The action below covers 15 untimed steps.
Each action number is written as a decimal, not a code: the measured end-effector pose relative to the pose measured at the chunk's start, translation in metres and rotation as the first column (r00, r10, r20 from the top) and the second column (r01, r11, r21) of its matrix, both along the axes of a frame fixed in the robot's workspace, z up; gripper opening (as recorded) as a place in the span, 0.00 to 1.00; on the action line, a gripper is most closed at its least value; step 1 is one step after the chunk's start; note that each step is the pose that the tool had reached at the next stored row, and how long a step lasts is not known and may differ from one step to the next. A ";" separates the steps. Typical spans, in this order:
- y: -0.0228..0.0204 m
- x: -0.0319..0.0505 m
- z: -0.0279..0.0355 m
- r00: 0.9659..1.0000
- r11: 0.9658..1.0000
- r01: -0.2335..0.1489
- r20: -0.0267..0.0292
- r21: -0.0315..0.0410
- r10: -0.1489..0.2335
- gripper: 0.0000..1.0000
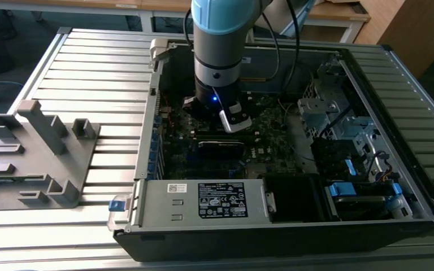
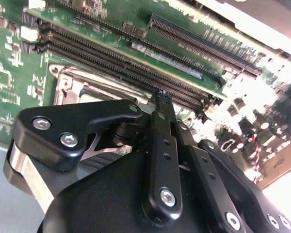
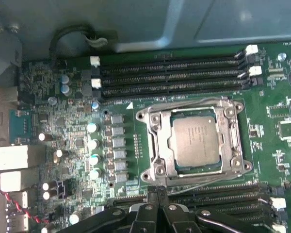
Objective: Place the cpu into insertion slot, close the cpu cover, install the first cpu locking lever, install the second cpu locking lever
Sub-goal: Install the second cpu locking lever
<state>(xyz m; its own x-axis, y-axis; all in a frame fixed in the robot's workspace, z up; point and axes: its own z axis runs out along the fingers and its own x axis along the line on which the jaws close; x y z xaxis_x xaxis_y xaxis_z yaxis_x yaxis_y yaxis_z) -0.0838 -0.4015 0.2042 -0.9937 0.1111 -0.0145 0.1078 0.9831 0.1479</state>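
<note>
The cpu (image 3: 196,141), a dull silver square chip, lies flat in the insertion slot (image 3: 142,116) on the green motherboard. The cpu cover (image 3: 154,145), a silver frame with a square cut-out, lies down around it. A thin metal lever rod (image 3: 203,182) runs along the socket edge closest to my fingertips. My gripper (image 3: 157,193) is shut, its black fingers pressed together with nothing visible between them, tips just beside that edge. In the second wrist view the gripper (image 2: 161,97) points at the board next to the socket's metal rim (image 2: 70,85). In the exterior view the gripper (image 1: 232,121) reaches down into the open case.
Long black memory slots (image 3: 174,73) flank the socket on two sides. Capacitors (image 3: 92,145) stand beside it. The case walls (image 1: 145,141), power supply (image 1: 202,200) and drive cage with cables (image 1: 338,130) hem in the board. A grey fixture (image 1: 36,152) sits at the exterior view's left.
</note>
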 end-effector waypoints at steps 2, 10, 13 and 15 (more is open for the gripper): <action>0.0000 0.0000 -0.0002 1.000 1.000 0.000 0.000 0.031 0.000 0.10; -0.0001 -0.0003 -0.0037 1.000 0.999 0.000 0.000 0.045 0.000 0.10; -0.0001 -0.0008 -0.0061 1.000 0.999 0.000 0.000 0.053 0.000 0.10; -0.0001 -0.0017 -0.0069 1.000 0.998 0.000 0.000 0.067 0.000 0.10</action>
<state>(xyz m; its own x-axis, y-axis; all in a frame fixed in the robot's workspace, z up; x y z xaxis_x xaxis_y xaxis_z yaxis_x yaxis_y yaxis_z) -0.0855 -0.4016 0.1972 -0.9937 0.1116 -0.0070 0.1076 0.9711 0.2132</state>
